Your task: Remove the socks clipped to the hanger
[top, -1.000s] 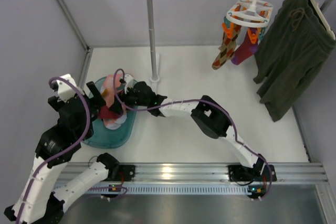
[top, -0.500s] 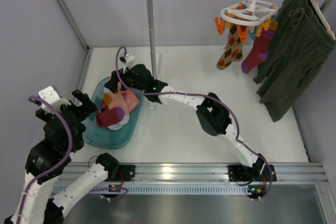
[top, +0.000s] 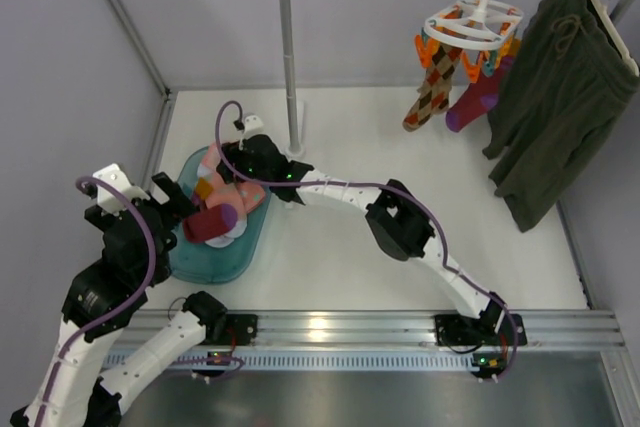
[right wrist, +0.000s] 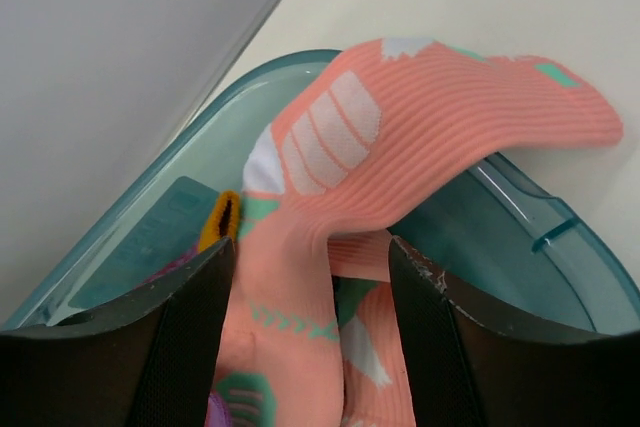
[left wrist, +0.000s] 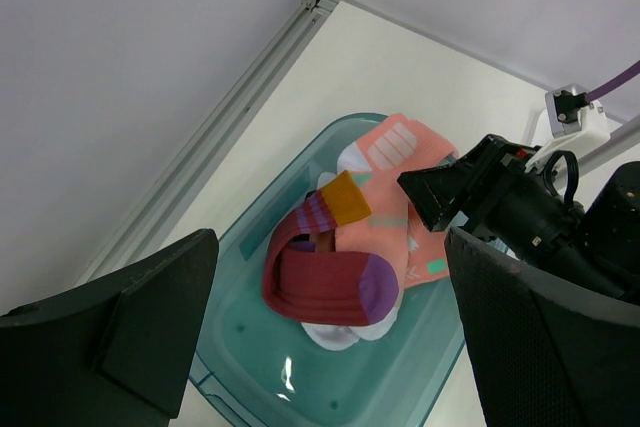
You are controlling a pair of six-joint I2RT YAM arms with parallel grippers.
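The left pincer [left wrist: 330, 235] hangs wide open and empty above the teal bin [left wrist: 235, 342]. The right pincer [right wrist: 310, 247] straddles a pink sock [right wrist: 420, 117] draped over the bin's rim; whether it pinches the sock cannot be told. An argyle sock [top: 430, 87] and a magenta sock [top: 470, 102] hang clipped to the hanger [top: 475, 22].

Teal tub [top: 215, 263], olive garment [top: 555, 97] (hanging)

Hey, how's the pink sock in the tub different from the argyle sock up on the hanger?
The pink sock lies bent in the teal tub, one end draped over its rim; the argyle sock hangs down, clipped to the hanger. The pink sock has white and teal marks; the argyle sock has orange-brown diamonds. Both are patterned.
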